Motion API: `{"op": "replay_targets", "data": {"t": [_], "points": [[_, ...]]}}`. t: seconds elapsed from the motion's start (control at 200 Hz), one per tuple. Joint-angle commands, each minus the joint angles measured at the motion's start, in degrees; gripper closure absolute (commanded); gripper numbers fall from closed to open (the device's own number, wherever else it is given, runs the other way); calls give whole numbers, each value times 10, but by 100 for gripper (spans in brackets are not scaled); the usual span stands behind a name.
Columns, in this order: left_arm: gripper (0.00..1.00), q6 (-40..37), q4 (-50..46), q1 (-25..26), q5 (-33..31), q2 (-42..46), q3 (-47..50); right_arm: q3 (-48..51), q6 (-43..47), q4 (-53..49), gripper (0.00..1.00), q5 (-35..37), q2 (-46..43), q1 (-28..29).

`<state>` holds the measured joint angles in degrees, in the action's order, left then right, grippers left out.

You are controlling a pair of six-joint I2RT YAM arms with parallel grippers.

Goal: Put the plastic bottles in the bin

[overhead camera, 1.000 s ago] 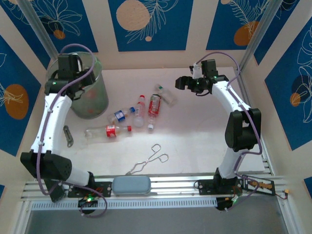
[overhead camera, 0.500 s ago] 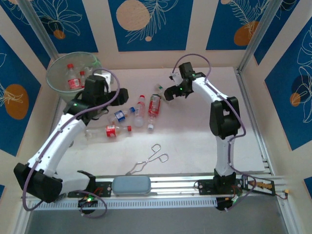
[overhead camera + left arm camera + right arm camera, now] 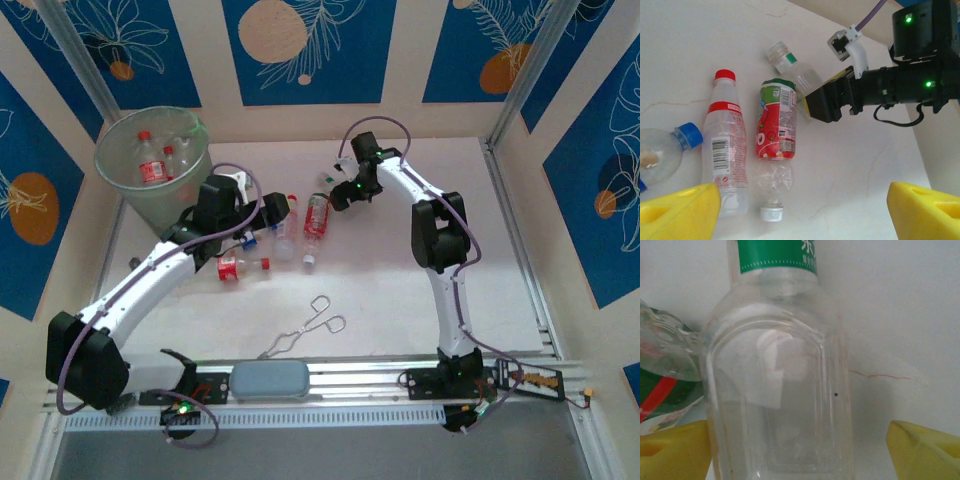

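Plastic bottles (image 3: 316,215): a loose cluster lies flat on the tabletop (image 3: 400,290) mid-scene, right of the bin (image 3: 165,210). Bin stands upright in the far left corner, with at least two red-labelled bottles (image 3: 150,170) inside.

Green-collared clear bottle (image 3: 780,390) is at the far end of the cluster, its side against the red-and-green labelled bottle (image 3: 776,130). Right fingers (image 3: 922,450) are spread wide, one on each side of the green-collared bottle. One sits right at its wall and the other stands apart with bare tabletop between, so not clamped.

Left fingers (image 3: 680,210) are also spread wide, gripping nothing, over the near end of the cluster. In the left wrist view the red-capped bottle (image 3: 725,145) and the red-and-green labelled one lie side by side, caps pointing opposite ways. Blue-capped bottle (image 3: 662,155) is at the left edge. One more red-labelled bottle (image 3: 235,268) lies just beside the left arm's wrist in the top view.

Metal tongs (image 3: 305,330) lie nearer the arm bases, well apart from the bottles. Grey-blue pad (image 3: 268,380) sits on the front rail.
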<state>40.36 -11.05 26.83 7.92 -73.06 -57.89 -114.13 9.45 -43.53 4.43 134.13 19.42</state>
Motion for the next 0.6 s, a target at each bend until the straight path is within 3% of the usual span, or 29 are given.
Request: {"op": "replay_targets", "data": {"t": [0.0,0.11,0.225,0.41,0.595], "points": [[14,47,70,6,12,-11,17,-18,-8,-22,15,-9,15,8],[14,62,86,9,18,-30,17,-16,-18,-32,26,2,12,7],[14,89,117,13,26,-50,18,21,-25,-17,29,6,-22,2],[10,143,181,20,49,-75,15,151,-56,22,45,11,-138,-14],[9,146,184,50,50,-104,-13,306,-92,86,48,-40,-287,-39]]}}
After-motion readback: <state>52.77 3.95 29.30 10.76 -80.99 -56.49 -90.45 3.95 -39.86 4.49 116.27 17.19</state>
